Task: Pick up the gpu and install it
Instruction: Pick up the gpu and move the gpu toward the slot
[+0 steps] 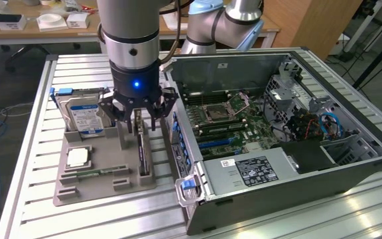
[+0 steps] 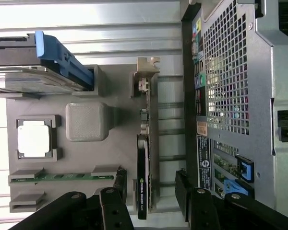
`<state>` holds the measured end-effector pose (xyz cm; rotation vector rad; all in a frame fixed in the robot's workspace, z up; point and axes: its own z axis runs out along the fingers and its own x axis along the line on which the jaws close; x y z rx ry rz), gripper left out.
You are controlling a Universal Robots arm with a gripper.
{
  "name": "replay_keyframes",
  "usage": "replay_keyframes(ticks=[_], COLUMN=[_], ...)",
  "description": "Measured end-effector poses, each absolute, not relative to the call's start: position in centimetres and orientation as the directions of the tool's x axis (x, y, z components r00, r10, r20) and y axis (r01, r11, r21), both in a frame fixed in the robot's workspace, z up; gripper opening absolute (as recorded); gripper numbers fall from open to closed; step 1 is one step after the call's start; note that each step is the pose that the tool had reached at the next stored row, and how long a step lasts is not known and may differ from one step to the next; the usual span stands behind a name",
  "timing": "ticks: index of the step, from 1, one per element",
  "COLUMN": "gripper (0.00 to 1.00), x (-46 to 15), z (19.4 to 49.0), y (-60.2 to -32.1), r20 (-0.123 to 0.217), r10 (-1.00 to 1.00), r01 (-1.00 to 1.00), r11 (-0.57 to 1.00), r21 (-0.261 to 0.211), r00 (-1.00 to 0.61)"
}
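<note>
tool (image 1: pixel 138 122): fingers spread wide, one on each side of the gpu, gripping nothing.
gpu (image 1: pixel 143 152): on edge in a slot of the grey holder (image 1: pixel 78 191) on the worktop (image 1: pixel 45 129), beside the open computer case (image 1: pixel 350 169).
writing: white "NVIDIA" on the gpu's edge; print on the hard drive (image 1: pixel 85 117) label, too small to read.
hidden: gpu's lower edge, sunk in the slot.

Exterior view: gripper (image 1: pixel 140 128) partly hides the far end of the gpu (image 1: pixel 143 157) | arm (image 1: pixel 130 30) cut off by the top edge | hard drive (image 1: pixel 83 115) label print too small to read | wrist view: gripper fingers (image 2: pixel 110 211) run off the edge, gpu label reads "NVIDIA"
</note>
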<state>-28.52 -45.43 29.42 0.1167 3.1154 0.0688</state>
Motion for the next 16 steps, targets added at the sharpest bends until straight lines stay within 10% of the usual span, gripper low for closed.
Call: replay_keyframes(ticks=[16], gripper=[0.53], x=[-28.6], z=[28.2], y=[-45.6], r20=[-0.022], r10=[0.075], r01=[0.074], r11=[0.996], r21=[0.045], r00=[-0.997])
